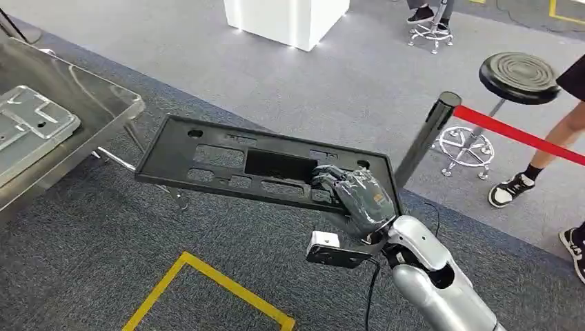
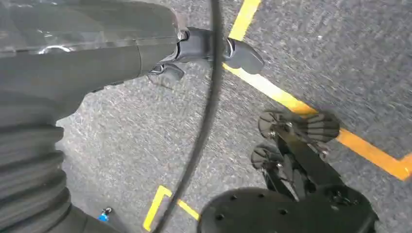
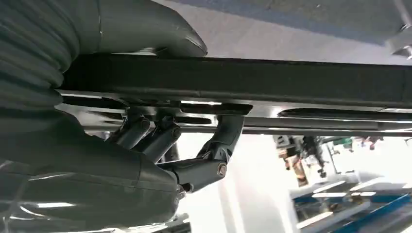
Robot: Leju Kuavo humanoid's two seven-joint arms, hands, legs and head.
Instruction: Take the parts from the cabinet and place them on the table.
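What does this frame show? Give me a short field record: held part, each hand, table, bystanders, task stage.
held part: flat black panel with cut-outs, held roughly level above the carpet
right hand: grips the panel's near right edge; fingers lie over its upper face
left hand: hangs over the floor, fingers apart, holding nothing
table: metal table at left, with a grey metal part already on it
panel versus table: not yet on the table
bystanders: person's legs at right, beyond a red barrier tape
task stage: carrying
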